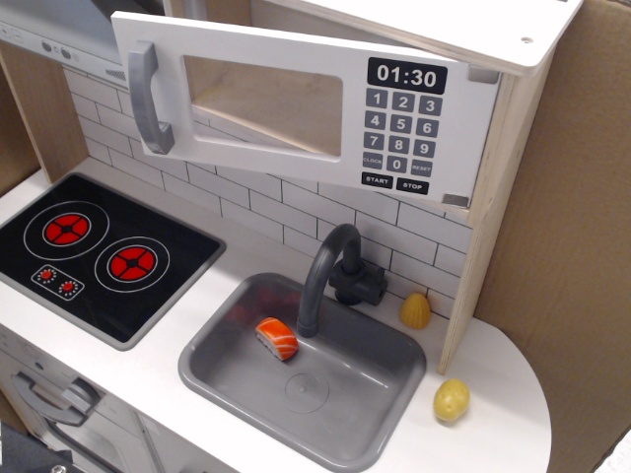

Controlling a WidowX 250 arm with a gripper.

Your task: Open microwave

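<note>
The white toy microwave (pixel 296 99) hangs at the top of the view. Its wide windowed door is swung out partway toward me, hinged on the right. The grey vertical bar handle (pixel 146 97) is on the door's left edge. The black clock display (pixel 406 75) reads 01:30 above the grey number keypad (pixel 399 133). Through the window I see the pale wood inside. My gripper is out of view.
A black two-burner stovetop (pixel 99 251) with red rings lies at the left. A grey sink (pixel 365 394) with a grey faucet (pixel 330 271) holds an orange salmon piece (pixel 277 338). Two yellow toy foods (pixel 415 310) (pixel 452 399) lie on the counter at the right. A cardboard wall (pixel 572 246) stands at the right.
</note>
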